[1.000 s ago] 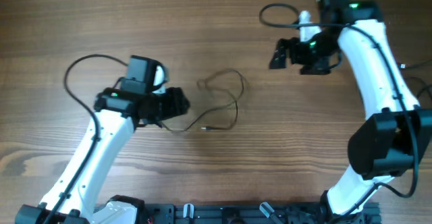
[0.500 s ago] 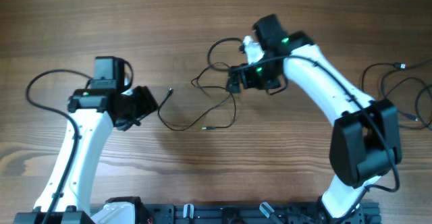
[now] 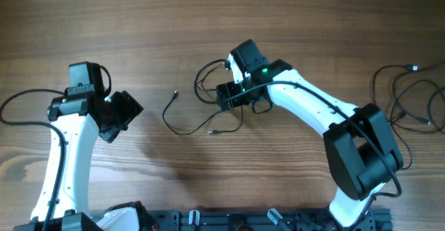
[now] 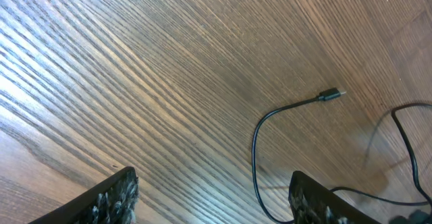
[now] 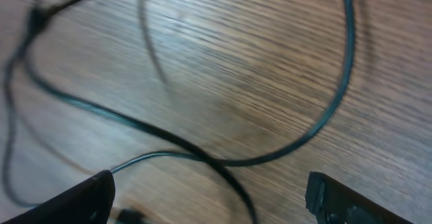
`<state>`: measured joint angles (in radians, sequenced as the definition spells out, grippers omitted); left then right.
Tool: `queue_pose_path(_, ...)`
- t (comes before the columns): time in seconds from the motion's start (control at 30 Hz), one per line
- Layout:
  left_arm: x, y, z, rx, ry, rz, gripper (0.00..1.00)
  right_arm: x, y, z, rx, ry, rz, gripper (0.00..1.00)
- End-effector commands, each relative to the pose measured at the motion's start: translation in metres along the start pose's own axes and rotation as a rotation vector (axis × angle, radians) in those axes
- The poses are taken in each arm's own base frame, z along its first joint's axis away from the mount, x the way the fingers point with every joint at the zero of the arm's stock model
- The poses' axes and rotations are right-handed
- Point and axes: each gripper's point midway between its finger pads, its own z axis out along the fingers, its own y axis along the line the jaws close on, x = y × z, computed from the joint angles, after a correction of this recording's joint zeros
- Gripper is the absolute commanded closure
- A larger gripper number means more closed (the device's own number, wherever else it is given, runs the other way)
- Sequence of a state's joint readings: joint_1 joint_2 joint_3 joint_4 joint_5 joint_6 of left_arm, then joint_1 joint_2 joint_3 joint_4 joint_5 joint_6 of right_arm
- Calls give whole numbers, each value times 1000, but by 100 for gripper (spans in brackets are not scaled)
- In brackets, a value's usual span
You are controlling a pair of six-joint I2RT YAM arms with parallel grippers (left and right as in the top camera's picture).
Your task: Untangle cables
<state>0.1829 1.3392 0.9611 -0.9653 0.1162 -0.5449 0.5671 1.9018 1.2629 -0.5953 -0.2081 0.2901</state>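
Observation:
A thin black cable lies in loose strands mid-table, one plug end at the upper left, another small plug at the lower middle. Its loops run under my right gripper. My right gripper is open directly over these strands; in the right wrist view crossing strands lie between the open fingers, blurred. My left gripper is open and empty, left of the cable. The left wrist view shows the cable's curved end and plug ahead of the fingers.
Another bunch of thin black cable lies at the right table edge. The robot's own thicker cable loops at the far left. The arm bases stand along the front edge.
My right arm has swept from the far upper right down-left to sit over the cable loops. My left arm has drawn back to the left, away from the cable, leaving its end lying free.

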Motion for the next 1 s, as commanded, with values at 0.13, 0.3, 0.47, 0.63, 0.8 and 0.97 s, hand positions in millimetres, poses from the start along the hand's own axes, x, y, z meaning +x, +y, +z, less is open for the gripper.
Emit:
queue_pose_path(0.13, -2, 3, 0, -13, -6, -22, 26, -2, -17, 21, 51, -66, 135, 17)
queue_pose_path(0.3, -2, 3, 0, -13, -6, -22, 26, -8, -17, 25, 34, -110, 243, 40)
queue_pose_path(0.47, -2, 3, 0, -13, -6, -22, 26, -6, -23, 29, 48, -131, 354, 50)
queue_pose_path(0.63, -2, 3, 0, -13, -6, -22, 26, 3, -32, 36, 69, -138, 459, 55)
queue_pose_path(0.8, -2, 3, 0, -13, -6, -22, 26, 1, -31, 36, 61, -149, 458, 64)
queue_pose_path(0.97, -2, 3, 0, -13, -6, -22, 27, -4, -30, 35, 49, -168, 479, 66)
